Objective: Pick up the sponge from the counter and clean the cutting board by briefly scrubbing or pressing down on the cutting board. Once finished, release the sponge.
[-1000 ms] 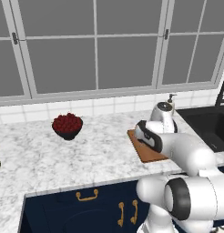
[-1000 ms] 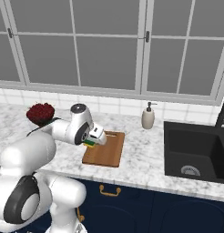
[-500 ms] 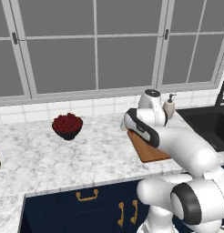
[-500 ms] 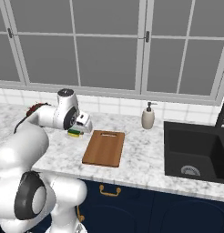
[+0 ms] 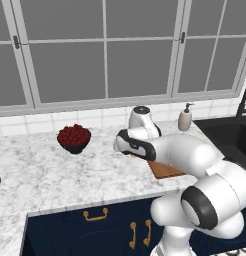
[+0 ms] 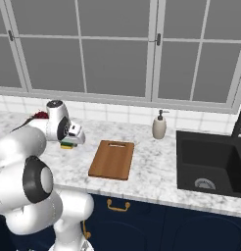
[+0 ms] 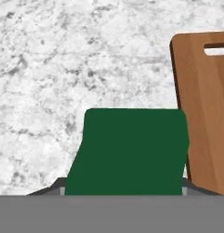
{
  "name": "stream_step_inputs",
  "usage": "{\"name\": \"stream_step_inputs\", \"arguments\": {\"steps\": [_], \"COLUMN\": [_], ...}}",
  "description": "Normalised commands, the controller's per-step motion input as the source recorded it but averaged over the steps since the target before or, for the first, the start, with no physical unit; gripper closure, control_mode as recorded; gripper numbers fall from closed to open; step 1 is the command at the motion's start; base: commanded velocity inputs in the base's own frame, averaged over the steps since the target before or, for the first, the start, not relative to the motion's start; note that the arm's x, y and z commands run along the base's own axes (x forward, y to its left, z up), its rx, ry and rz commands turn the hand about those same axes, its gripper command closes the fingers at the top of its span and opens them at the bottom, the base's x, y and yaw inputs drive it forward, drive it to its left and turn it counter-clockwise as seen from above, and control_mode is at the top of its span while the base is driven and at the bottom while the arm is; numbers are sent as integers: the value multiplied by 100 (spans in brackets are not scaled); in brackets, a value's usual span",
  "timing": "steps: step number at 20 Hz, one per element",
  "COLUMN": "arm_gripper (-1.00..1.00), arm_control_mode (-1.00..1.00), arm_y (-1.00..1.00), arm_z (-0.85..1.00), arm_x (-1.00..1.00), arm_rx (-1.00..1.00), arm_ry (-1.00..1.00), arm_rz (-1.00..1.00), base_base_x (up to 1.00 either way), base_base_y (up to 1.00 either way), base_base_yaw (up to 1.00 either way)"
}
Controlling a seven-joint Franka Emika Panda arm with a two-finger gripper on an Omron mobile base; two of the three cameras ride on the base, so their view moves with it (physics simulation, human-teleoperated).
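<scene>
Nearby, soap bottle (image 6: 159,125) and berry bowl (image 5: 74,137) flank cutting board (image 6: 112,159).

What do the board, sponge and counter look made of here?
Board: wood, smooth brown with visible grain, slot handle cut through. Sponge: matte dark green scouring face, yellow body below, likely foam. Counter: white-grey veined stone, probably marble, polished look.

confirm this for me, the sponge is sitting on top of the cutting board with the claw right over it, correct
Not quite. The sponge is held in the claw above the counter, beside the cutting board and off it, as the right base view shows. In the hand view its green top lies next to the board's edge over marble. The claw is right over it, as you said.
</scene>
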Motion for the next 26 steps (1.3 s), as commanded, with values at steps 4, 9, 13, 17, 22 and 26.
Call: {"name": "stream_step_inputs", "arguments": {"steps": [4, 9, 13, 17, 22, 26], "arm_gripper": [100, 100, 100, 100, 100, -100], "arm_control_mode": [-100, -100, -100, -100, -100, -100], "arm_y": [1, 0, 0, 0, 1, 5], "arm_z": [-55, -49, -38, -41, -54, -66], "arm_x": [12, 10, 16, 9, 5, 12], "arm_rx": [-7, -1, 0, 0, 0, 0], "arm_ry": [-2, 0, 2, 2, 1, 3], "arm_rz": [1, 0, 0, 0, 0, 0], "base_base_x": [0, 0, 0, 0, 0, 0], "base_base_y": [0, 0, 0, 0, 0, 0], "base_base_yaw": [0, 0, 0, 0, 0, 0]}}
